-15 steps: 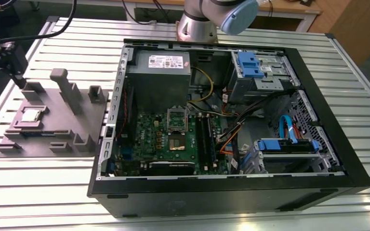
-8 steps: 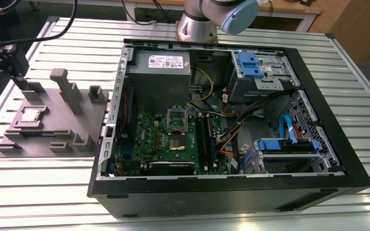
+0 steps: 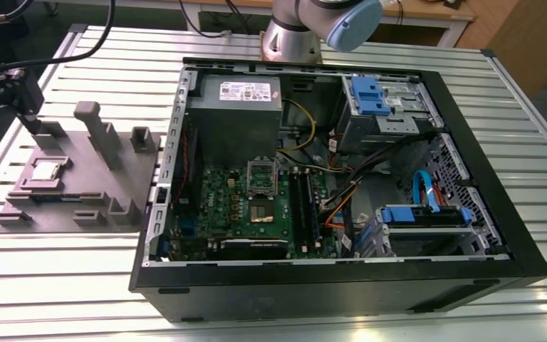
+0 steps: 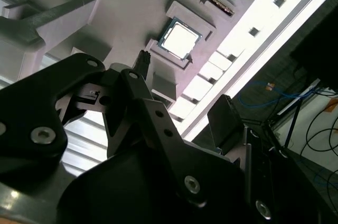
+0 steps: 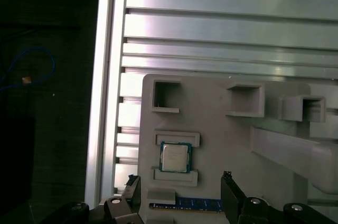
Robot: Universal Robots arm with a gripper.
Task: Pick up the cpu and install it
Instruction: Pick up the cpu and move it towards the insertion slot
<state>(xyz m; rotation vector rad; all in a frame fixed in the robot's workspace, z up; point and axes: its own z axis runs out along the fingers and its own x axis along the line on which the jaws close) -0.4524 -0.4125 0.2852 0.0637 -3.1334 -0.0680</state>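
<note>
Since the cpu (image 5: 175,157) lies flat in a shallow seat between two low ridges (image 5: 177,138) of the grey tray (image 5: 222,129), it is kept square and cannot slide. Its two free sides are left bare for gripping. It sits near the tray's edge that runs along the rim of the table (image 5: 211,28). That puts it well apart from the open computer case (image 3: 483,235), which stands beside the tray's opposite edge. The gripper (image 5: 179,182) hangs above the tray with its fingers (image 5: 230,192) spread wide and nothing between them. In the first wrist view they straddle the line of the chip without touching it. Room is tight on one side, where a blue memory stick (image 5: 185,204) lies just beside one ridge. Tall posts (image 3: 97,132) rise farther toward the tray's middle. Nothing stands over the cpu, so I judge the way straight down to be free.
</note>
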